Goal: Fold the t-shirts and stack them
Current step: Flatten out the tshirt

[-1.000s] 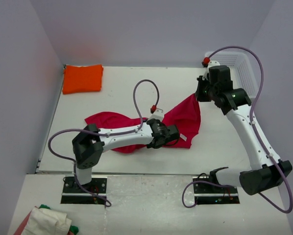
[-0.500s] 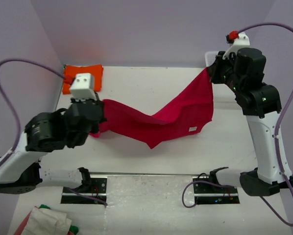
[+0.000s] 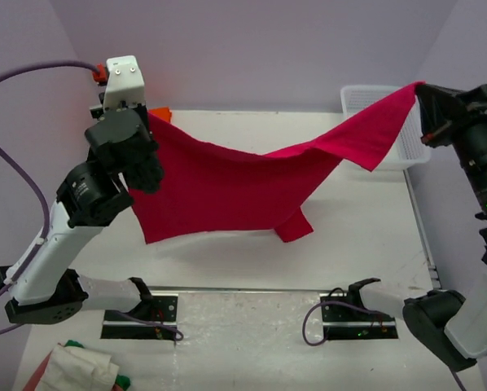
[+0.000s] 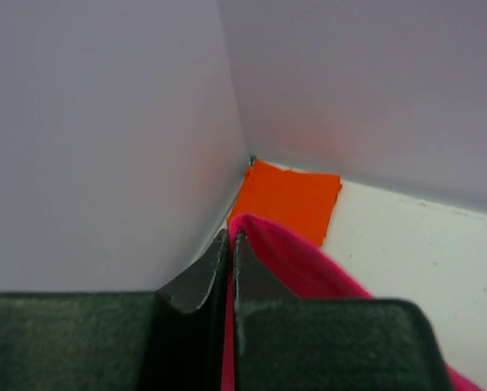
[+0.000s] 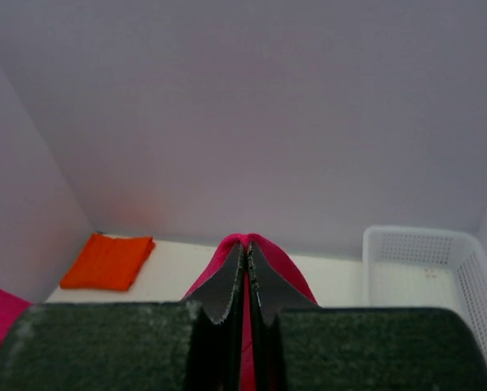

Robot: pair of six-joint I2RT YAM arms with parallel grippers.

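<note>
Folded bright orange cloth t-shirt (image 4: 288,199) far left of white mesh basket (image 3: 372,99). Left gripper (image 4: 230,238) clamped on crimson-red soft cloth t-shirt (image 3: 227,191), left end. The right gripper (image 5: 245,246) pinches the other end, raised near basket. Limp, light, sags mid-span: hold corners.

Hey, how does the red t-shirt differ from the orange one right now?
The crimson-red cloth t-shirt hangs spread in the air, pinched by the left gripper and the right gripper; the bright orange cloth t-shirt lies folded flat in the far left corner, untouched. The red one shows a wide sheet; the orange a compact rectangle. Both are plain.
</note>
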